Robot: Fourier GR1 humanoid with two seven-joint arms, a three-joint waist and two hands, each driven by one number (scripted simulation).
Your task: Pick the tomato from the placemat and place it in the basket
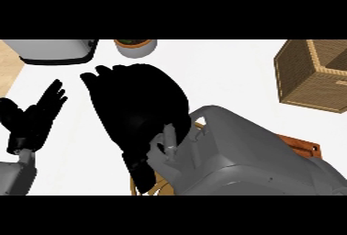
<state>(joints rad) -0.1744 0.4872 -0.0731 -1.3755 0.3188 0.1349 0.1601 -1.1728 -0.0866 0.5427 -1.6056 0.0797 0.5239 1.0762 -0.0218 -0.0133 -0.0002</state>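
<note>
The basket (pixel 313 75) is woven tan wicker, golden brown with a fine ribbed weave. Both hands are plain black: the right hand (pixel 139 112) and the left hand (pixel 34 117). The forearms (pixel 251 156) are smooth mid grey. The counter (pixel 224 73) is white, with a pale wood strip at the left edge. A small pot (pixel 136 46) is grey (its inside looks brown and green). An orange-brown cutting board (pixel 301 146) peeks out.

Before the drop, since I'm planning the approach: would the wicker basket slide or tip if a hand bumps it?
The basket looks woven, so it is probably light and apt to slide on the smooth white counter. Its broad, boxy shape suggests it won't tip easily. Its walls are likely stiff.
</note>
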